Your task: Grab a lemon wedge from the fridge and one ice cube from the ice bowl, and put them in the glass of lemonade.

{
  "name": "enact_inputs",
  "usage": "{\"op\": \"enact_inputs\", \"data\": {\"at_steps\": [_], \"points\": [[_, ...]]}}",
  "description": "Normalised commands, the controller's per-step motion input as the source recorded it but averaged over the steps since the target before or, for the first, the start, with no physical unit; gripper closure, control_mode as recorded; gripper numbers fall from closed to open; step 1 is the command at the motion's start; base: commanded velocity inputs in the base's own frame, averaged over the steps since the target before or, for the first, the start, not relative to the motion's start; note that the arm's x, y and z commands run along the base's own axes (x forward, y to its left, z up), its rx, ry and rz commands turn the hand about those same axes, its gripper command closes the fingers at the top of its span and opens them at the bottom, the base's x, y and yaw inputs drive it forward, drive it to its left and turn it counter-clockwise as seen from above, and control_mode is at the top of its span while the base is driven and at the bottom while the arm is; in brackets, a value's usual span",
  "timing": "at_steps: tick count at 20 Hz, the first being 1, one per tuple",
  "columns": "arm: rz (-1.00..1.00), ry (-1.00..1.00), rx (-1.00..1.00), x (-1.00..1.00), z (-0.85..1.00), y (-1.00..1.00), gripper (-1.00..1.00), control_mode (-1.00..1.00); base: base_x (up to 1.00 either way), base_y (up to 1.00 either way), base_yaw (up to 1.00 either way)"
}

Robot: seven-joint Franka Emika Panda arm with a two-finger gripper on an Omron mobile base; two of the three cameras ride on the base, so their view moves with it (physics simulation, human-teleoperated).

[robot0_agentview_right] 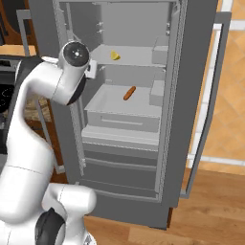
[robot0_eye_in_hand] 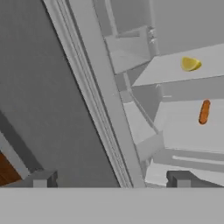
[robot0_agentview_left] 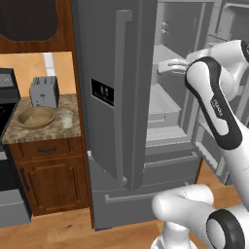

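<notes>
Fridge (robot0_agentview_right: 191, 95) open, lemon wedge (robot0_eye_in_hand: 190, 64) beyond spread pincer (robot0_eye_in_hand: 111, 178)

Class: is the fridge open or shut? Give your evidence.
Open. The fridge has a door swung aside, exposing shelves holding the lemon wedge and an orange-brown item.

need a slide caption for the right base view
Open fridge: lemon wedge on the upper shelf, orange-brown item on the shelf below, arm reaching in from the left.

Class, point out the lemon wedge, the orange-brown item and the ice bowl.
lemon wedge (robot0_agentview_right: 115, 56), right base view, its yellow middle.
orange-brown item (robot0_agentview_right: 129, 93), right base view, mid-length.
ice bowl (robot0_agentview_left: 25, 124), left base view, near rim.
</notes>
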Motion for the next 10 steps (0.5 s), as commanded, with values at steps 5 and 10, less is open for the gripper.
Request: {"op": "enact_inputs", "data": {"at_steps": [5,10], "points": [[0.14,0.34,0.05,0.95,-0.32,-0.23,-1.00,-1.00,0.00,0.00,0.00],[0.12,0.08,0.04,0.17,-0.11,-0.24,-1.00,-1.00,0.00,0.00,0.00]]}}
